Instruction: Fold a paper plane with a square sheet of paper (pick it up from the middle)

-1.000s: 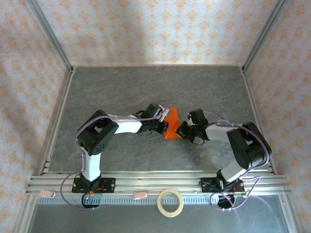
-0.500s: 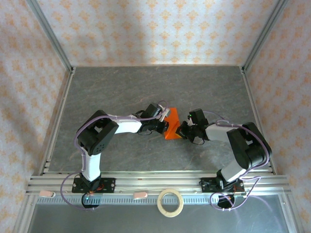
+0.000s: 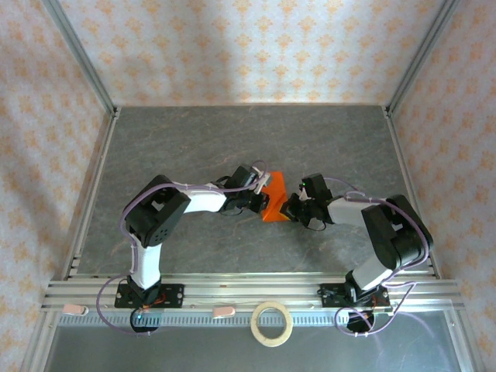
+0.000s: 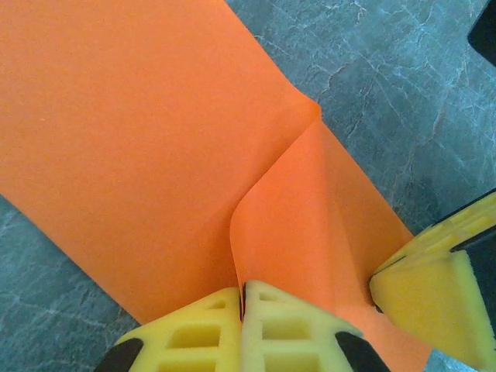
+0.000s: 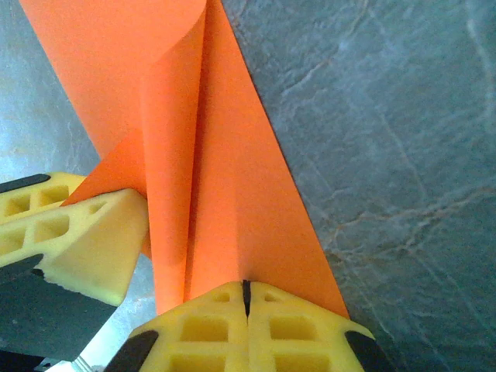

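A: Seen from above, where does the work stand?
B: The bright orange paper plane (image 3: 273,208) lies mid-bench (image 3: 194,147), between the two arms. The left fingers (image 3: 261,204) meet it from the left and the right fingers (image 3: 291,209) from the right. It looks half-folded, not yet a dart.

A: Its heading?
B: The long axis runs from the arm bases toward the far wall, slightly tilted. No clear nose can be told.

A: And the left wrist view?
B: The left fingers (image 4: 194,337) are pinched tight on the paper's edge, with a raised flap curling up to a peak. A right finger pad (image 4: 434,298) touches beside it.

A: The right wrist view?
B: The right fingers (image 5: 201,337) are clamped on the near end of a narrow fold that runs straight away from them.

A: Next?
B: Probably laying that flap flat along the centre crease, with the edges matched and the pull gentle.
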Controlling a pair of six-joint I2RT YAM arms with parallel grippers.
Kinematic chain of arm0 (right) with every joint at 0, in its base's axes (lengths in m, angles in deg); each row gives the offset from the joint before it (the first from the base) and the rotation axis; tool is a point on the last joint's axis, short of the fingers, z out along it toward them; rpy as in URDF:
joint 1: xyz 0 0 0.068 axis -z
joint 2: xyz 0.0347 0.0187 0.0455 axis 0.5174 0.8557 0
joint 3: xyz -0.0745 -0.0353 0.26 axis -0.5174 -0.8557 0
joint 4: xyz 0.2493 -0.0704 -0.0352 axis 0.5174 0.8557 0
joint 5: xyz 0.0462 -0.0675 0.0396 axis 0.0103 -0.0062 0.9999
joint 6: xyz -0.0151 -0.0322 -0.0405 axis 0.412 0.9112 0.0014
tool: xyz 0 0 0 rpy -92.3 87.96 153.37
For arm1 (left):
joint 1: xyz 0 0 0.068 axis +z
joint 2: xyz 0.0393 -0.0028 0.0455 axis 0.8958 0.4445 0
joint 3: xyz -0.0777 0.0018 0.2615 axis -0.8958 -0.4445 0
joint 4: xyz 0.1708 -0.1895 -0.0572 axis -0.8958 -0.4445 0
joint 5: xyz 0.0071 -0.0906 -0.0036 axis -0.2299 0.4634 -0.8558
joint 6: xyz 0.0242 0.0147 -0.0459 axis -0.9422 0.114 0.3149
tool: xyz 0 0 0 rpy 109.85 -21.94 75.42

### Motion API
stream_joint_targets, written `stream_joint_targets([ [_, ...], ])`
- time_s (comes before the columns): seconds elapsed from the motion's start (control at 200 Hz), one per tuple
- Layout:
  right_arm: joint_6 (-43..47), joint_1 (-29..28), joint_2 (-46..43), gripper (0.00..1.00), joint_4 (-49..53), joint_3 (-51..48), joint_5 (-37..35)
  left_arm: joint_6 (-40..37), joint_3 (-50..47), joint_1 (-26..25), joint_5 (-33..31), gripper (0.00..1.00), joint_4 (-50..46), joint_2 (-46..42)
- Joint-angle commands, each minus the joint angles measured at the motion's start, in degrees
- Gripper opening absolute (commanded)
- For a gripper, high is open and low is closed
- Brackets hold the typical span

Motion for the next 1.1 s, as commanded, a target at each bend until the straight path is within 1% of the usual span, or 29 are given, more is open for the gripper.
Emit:
stream_joint_targets([
  [0.0,0.7,-0.1,2.1,0.0,5.7,-0.7,-4.3,-1.3,-0.1,0.6,-1.1,0.0,0.7,1.1],
  [0.32,-0.1,-0.1,1.2,0.0,4.7,0.4,-3.1,-0.7,-2.2,0.7,-1.2,0.0,1.0,1.1],
  [0.39,-0.9,-0.1,0.4,0.0,2.5,0.2,-1.2,-0.8,-2.2,0.7,-1.2,0.0,0.6,1.3],
  [0.631,-5.4,0.5,-3.4,0.0,-2.8,1.3,1.4,-0.7,-2.8,0.7,-0.9,0.0,0.4,1.6],
  [0.816,-9.2,1.5,-2.1,0.0,-7.3,2.0,3.5,-0.8,-2.7,0.8,-0.8,0.0,0.3,1.8],
  [1.096,-11.9,1.3,1.9,0.0,-11.1,4.6,5.8,-0.9,-2.4,0.8,-0.8,0.0,0.1,2.3],
])
